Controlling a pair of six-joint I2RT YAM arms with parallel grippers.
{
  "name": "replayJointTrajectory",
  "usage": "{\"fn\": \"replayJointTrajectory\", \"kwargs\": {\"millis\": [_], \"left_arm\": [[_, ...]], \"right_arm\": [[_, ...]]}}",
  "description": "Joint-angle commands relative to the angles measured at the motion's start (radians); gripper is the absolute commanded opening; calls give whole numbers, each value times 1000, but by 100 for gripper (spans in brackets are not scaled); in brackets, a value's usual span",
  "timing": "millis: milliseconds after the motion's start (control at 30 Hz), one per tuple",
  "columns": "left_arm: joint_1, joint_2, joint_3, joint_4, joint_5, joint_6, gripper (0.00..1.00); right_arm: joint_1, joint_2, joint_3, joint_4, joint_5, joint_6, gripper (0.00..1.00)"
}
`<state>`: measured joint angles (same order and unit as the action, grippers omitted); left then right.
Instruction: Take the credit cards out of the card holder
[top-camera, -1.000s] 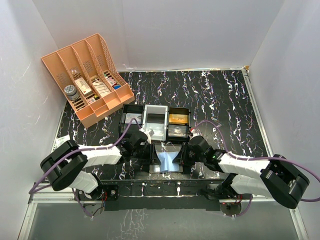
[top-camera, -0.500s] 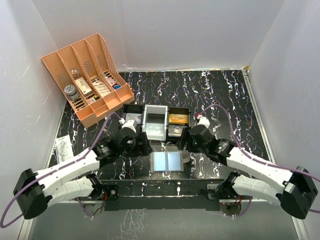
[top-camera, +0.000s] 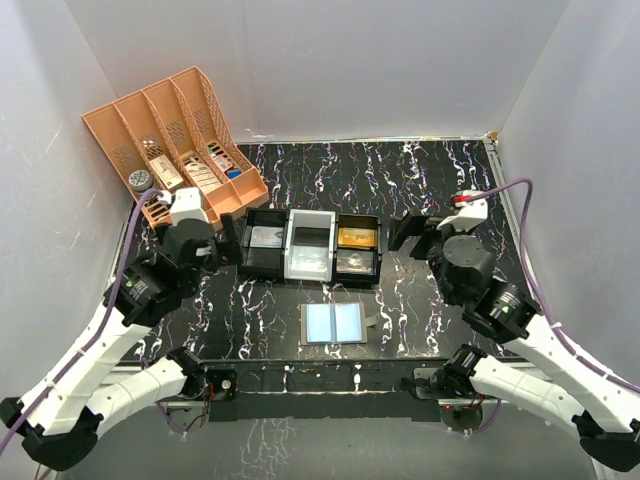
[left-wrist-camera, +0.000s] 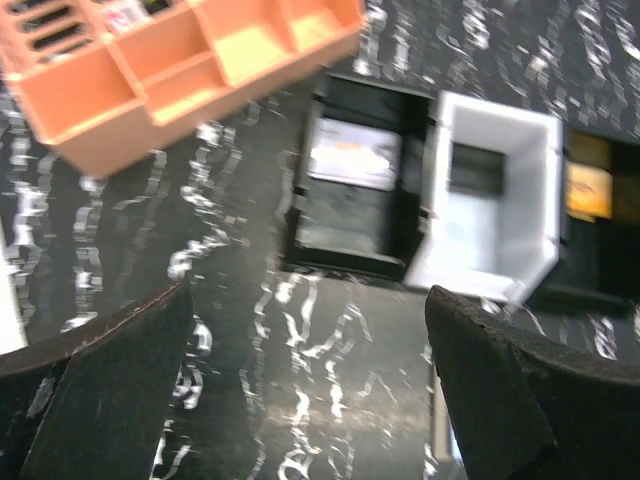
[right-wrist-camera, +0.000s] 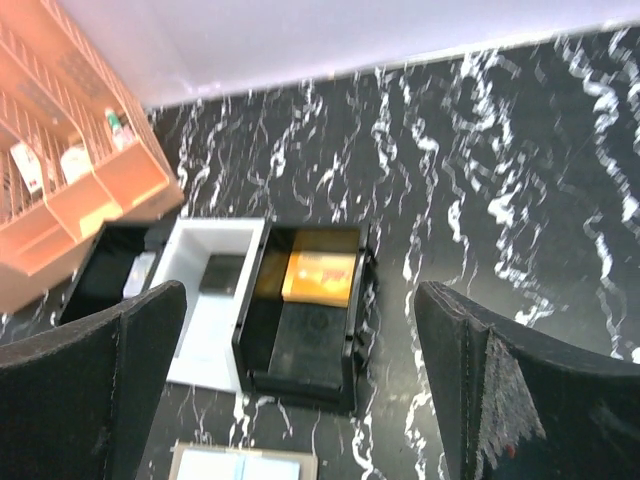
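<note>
My left gripper (top-camera: 230, 243) and right gripper (top-camera: 405, 232) hang spread wide, empty, flanking the mid-frame trays (top-camera: 290, 250); card holder (top-camera: 335, 323) lies open flat lower centre, gold card (top-camera: 357, 237) already binned, so probably done.

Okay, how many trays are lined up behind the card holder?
3, side by side: the left black tray, the white tray in the middle, and the right black tray.
</note>
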<state>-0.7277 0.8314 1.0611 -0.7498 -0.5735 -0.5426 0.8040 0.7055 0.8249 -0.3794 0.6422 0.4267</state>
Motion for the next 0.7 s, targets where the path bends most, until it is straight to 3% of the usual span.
{"fn": "replayJointTrajectory", "kwargs": {"millis": [0,100,167,233,367,500,667], "left_arm": [[149,6,44,-67,-36,160,99],[282,108,67,-59,122,188,99],[355,166,122,-92,141,140,98],[374,113,145,-33,161,143,99],[375,1,157,86,207,180,99],[374,72,266,-70,147,126,99],[374,130,273,-157,76,74,99]], "right_arm": [[0,-2,104,81,94,-148,98],[0,50,170,-4,126,-133,98],[0,80,189,-50,192,-72,98],[-2,66,158,-4,208,-83,98],[-21,78,159,24,133,-107,98],[-107,217,257,-70,8,-131,98],[-347,296,323,-74,-257,-124,98]]}}
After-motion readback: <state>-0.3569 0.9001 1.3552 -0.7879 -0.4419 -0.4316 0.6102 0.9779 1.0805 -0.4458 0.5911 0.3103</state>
